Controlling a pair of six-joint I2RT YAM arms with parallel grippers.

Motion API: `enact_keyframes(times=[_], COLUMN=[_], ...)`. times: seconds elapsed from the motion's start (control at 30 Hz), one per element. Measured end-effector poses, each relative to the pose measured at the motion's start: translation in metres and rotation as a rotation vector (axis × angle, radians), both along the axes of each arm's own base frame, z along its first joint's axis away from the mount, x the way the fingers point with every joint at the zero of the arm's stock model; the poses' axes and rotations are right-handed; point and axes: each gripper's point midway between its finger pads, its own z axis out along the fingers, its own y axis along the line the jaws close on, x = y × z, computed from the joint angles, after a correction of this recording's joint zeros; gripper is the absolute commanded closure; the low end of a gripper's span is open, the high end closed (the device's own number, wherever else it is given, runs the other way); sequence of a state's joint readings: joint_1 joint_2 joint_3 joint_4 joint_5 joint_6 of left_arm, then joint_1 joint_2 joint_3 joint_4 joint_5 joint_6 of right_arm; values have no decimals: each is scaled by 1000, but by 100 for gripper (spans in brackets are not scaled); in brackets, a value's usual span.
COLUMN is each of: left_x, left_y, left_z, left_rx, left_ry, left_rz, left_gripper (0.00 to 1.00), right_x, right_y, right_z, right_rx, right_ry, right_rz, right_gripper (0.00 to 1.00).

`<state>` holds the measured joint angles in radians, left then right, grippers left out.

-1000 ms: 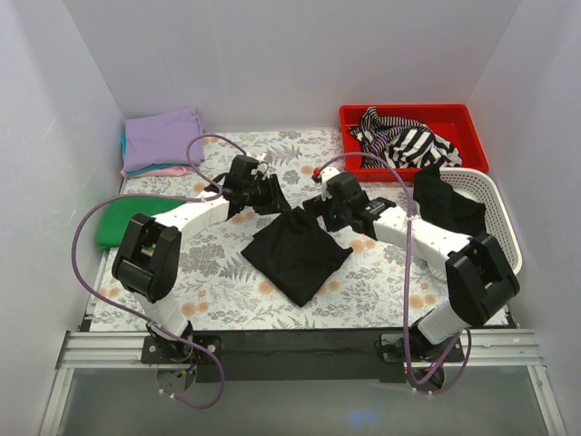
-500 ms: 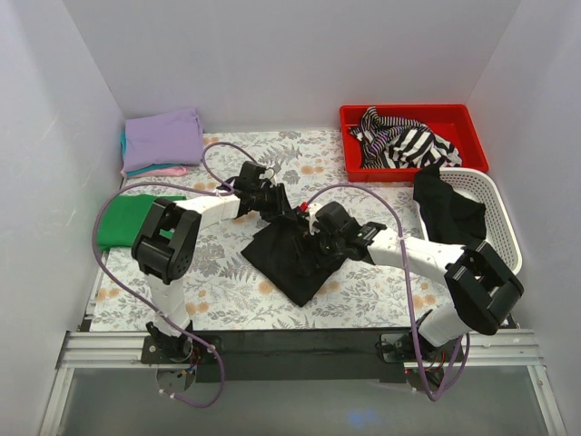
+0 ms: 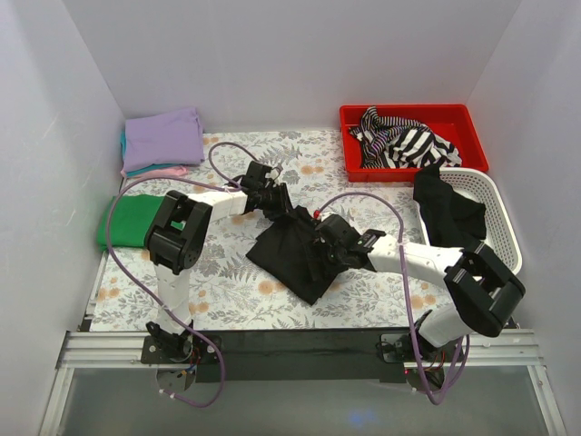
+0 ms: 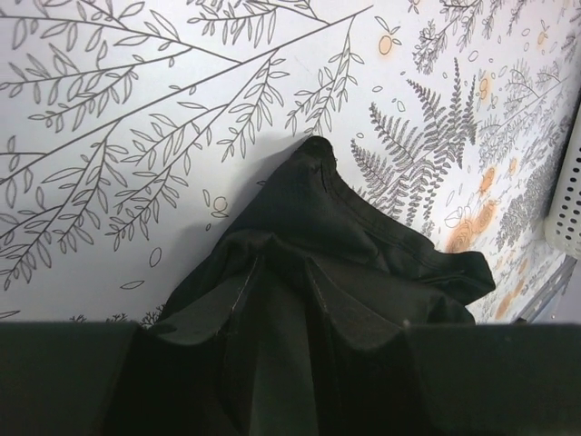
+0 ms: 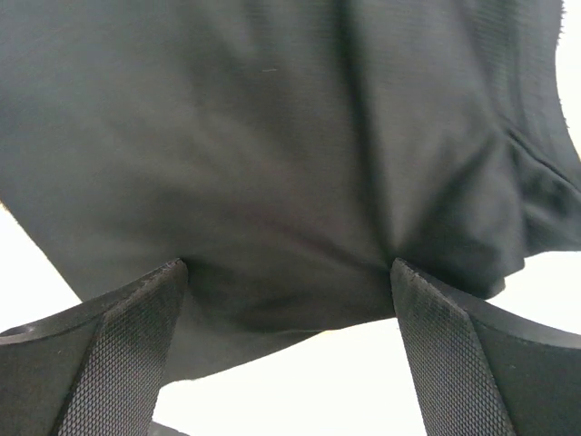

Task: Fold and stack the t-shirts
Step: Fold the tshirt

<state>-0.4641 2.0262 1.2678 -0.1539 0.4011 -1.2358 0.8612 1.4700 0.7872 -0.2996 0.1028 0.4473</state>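
Observation:
A black t-shirt (image 3: 289, 259) lies bunched in the middle of the floral table. My left gripper (image 3: 280, 206) is at its far corner, shut on a fold of the black fabric (image 4: 345, 227), which rises between its fingers (image 4: 204, 313). My right gripper (image 3: 317, 257) is over the shirt's right part, jaws wide open, its fingertips (image 5: 145, 304) pressing on the black cloth (image 5: 272, 136). A lavender t-shirt (image 3: 163, 136) tops a folded stack at the back left, with teal (image 3: 123, 145) and pink (image 3: 170, 170) edges showing under it. A folded green t-shirt (image 3: 130, 221) lies at the left edge.
A red bin (image 3: 454, 116) at the back right holds striped garments (image 3: 404, 141). A white basket (image 3: 501, 213) at the right holds a black garment (image 3: 447, 207). White walls close in the table on three sides.
My right gripper has moved nearer onto the shirt. My left gripper has stayed at the shirt's far corner. The shirt has kept much the same shape.

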Motion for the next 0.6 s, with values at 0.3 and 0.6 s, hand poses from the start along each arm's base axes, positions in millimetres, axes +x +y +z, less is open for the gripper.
enact_keyframes(times=[0.3, 0.6], left_x=[-18, -50], left_y=[24, 59], left_z=[-2, 0], left_rx=[42, 92], left_ry=[17, 14], left_rz=[122, 220], left_gripper=[75, 75], right_x=[41, 109], right_y=[-22, -10], right_z=[-11, 0], right_rx=[-139, -246], right_ry=[-59, -154], right_rz=[-103, 3], right_gripper=[2, 2])
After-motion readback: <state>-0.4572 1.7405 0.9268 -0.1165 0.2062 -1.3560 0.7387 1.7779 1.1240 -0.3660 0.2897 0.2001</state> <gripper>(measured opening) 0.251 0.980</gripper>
